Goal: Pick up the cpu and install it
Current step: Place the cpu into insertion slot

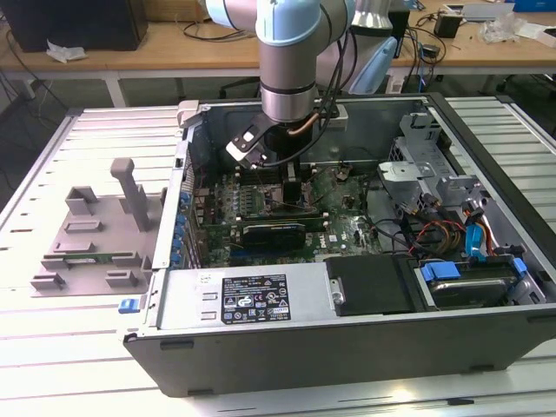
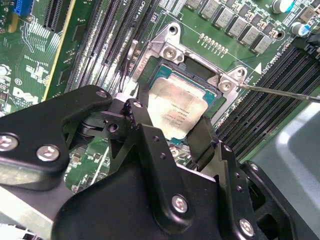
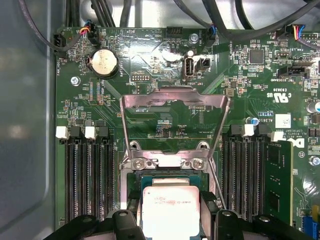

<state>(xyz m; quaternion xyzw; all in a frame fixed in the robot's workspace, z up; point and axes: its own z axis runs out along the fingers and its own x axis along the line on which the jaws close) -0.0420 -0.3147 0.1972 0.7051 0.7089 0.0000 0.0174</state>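
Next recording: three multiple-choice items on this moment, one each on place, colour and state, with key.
1. Where is the small flat square cpu with the shiny silver-grey metal top?
A. on the case's floor
B. outside the case
C. between the black gripper's fingers, at the socket
2. What colour is the motherboard around the socket?
A. green
B. red
C. white
3. How does the socket's metal hold-down frame stand?
A. shut over the cpu
B. swung open
C. taken off
Key: C, fingers flank it in both wrist views; A, the board is green; B, the frame stands up clear of the socket.
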